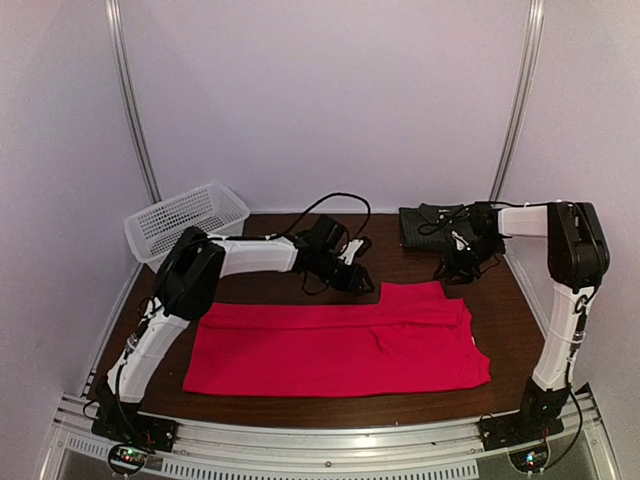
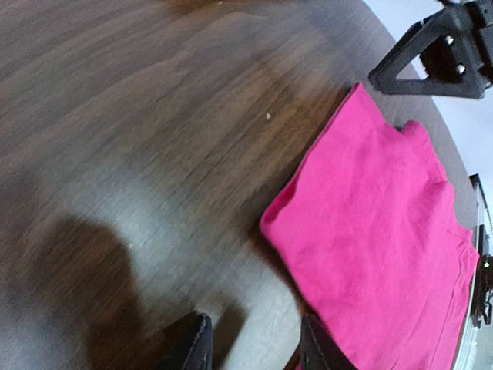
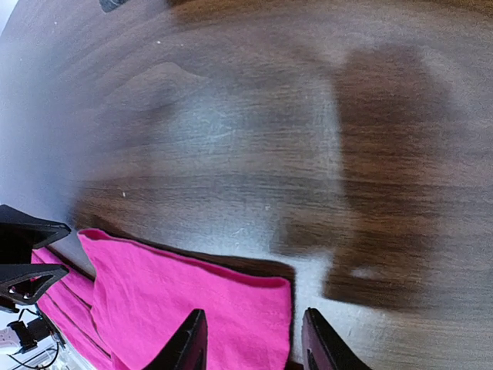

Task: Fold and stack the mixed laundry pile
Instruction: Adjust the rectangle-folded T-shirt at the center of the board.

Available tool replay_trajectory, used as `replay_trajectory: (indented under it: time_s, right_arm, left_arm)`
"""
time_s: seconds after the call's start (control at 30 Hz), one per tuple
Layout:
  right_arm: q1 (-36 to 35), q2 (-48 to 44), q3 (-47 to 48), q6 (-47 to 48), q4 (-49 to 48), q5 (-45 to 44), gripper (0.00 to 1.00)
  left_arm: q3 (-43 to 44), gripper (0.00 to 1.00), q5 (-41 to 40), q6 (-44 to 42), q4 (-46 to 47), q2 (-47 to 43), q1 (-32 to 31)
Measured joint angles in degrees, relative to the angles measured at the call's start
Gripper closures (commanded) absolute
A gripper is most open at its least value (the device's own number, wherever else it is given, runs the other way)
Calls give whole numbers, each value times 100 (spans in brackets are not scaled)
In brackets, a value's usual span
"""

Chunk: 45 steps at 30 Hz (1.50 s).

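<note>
My left pincer (image 2: 250, 351) and right pincer (image 3: 250, 347) gape empty; grabbing one layer of the bright red-pink cloth T-shirt (image 1: 335, 345) could skew its fold.

1. The T-shirt (image 1: 335, 348) reads to me as matt red-pink cloth with a fine weave, softly creased.
2. The table (image 3: 231, 116) looks like dark wood grain, smooth, with a dull sheen.
3. I take the basket (image 1: 186, 220) for white plastic lattice.
4. The rail (image 1: 330, 437) at my near edge is ribbed, silvery metal.
5. The left gripper (image 2: 254, 351) has black fingers (image 2: 194, 345), matt and plastic-looking.
6. The dark shirt (image 1: 428, 222) looks like cloth; I can't make out its finish.
</note>
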<state>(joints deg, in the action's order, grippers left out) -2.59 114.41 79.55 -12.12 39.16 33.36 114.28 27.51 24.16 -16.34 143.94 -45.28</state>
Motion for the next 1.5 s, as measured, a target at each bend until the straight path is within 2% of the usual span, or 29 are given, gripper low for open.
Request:
replay_trajectory:
  time_s: [0.2,0.47,0.7,0.87,0.93,1.1,1.23,1.5]
  right_arm:
    - [0,208,7,52,-4,26,58]
    - [0,339,142,166,-35,125,66]
    - [0,402,162,168,-57,243,79]
    - [0,435,162,129,-70,348,100]
    - [0,435,162,136,-72,393,100]
    - [0,337,155,140,-17,398,100]
    - [0,-157,-9,122,-20,400,100]
    - [-2,-1217,-758,35,-153,535,100]
  left_arm:
    - [754,59,79,439,136,535,-20]
    - [1180,63,138,863,479,944,-90]
    - [1355,74,212,1097,643,1115,-177]
    - [1453,92,240,1182,651,1207,-195]
    - [1545,100,247,1196,629,1266,-195]
    - [1668,100,280,1093,616,1287,-197]
    - [1620,100,284,964,647,1259,-205]
    - [774,100,293,243,682,601,-380]
